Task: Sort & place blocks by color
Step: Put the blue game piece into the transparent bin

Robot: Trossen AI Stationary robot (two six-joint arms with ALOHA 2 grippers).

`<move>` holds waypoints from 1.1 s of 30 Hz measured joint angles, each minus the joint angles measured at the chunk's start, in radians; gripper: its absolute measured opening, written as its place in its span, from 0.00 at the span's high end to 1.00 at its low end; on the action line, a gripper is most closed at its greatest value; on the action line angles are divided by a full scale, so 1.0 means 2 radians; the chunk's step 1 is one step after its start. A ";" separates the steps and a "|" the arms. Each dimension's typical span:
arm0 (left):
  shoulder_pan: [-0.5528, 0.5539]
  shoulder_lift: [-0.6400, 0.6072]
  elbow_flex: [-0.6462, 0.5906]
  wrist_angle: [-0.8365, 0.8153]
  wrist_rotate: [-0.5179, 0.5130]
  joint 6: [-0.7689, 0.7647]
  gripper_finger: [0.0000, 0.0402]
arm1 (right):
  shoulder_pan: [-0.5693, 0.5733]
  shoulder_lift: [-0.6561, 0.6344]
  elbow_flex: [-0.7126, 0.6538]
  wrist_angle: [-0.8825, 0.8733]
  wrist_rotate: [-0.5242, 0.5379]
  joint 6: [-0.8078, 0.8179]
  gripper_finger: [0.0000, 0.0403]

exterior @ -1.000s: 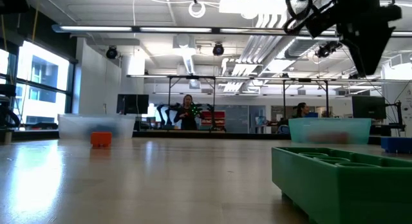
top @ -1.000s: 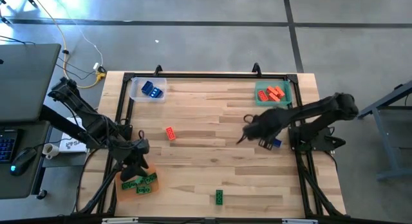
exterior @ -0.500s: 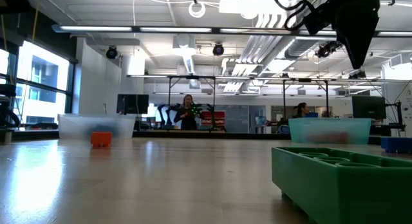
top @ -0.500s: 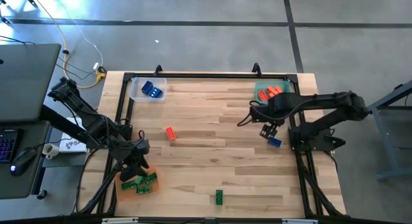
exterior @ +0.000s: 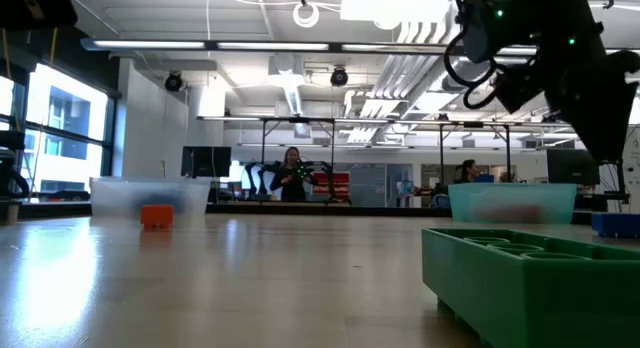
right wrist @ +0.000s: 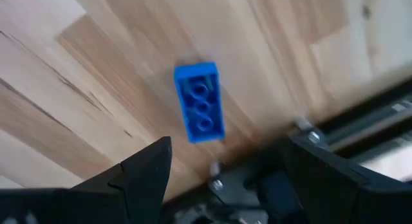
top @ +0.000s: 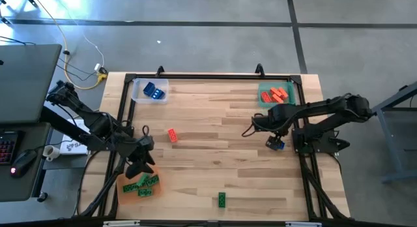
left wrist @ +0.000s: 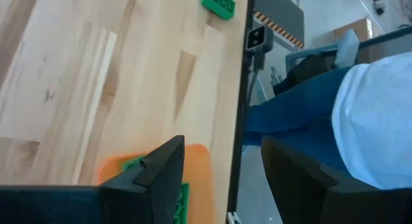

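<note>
Sorting mostly done; 3 blocks still loose on the table (top: 215, 122).

Sorted so far: blue blocks in the clear tray (top: 138, 89), red-orange ones in the green tray (top: 262, 103), green ones on the orange tray (top: 124, 190). Left out: red-orange block (top: 172, 135), green block (top: 222, 199), and blue block (right wrist: 199, 111) by the right edge rail. Right gripper (top: 273, 137) hovered over that blue block, fingers spread, empty. Left gripper (top: 133, 167) hung above the orange tray, fingers parted, grasping nothing. A person's legs showed just past the table edge.

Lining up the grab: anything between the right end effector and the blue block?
Nothing: right wrist view shows bare wood between the open right end effector and the blue block.
</note>
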 joint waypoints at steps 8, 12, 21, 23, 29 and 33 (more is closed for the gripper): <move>0.025 -0.009 0.000 0.000 0.000 0.008 0.52 | 0.001 0.000 -0.058 0.079 -0.041 0.000 0.30; 0.033 -0.013 0.000 0.000 0.000 0.008 0.52 | 0.001 0.000 -0.092 0.092 -0.046 0.008 0.30; 0.069 -0.013 0.000 0.001 -0.012 0.042 0.52 | 0.001 0.000 -0.163 0.172 -0.074 0.031 0.30; 0.081 -0.013 0.000 0.000 -0.021 0.043 0.52 | 0.001 0.000 -0.168 0.178 -0.074 0.032 0.30; 0.115 -0.013 0.000 0.008 -0.067 0.056 0.52 | 0.001 0.000 -0.176 0.194 -0.081 0.034 0.47; 0.133 -0.013 0.000 0.037 -0.119 0.084 0.52 | 0.001 0.000 -0.175 0.215 -0.079 0.031 0.71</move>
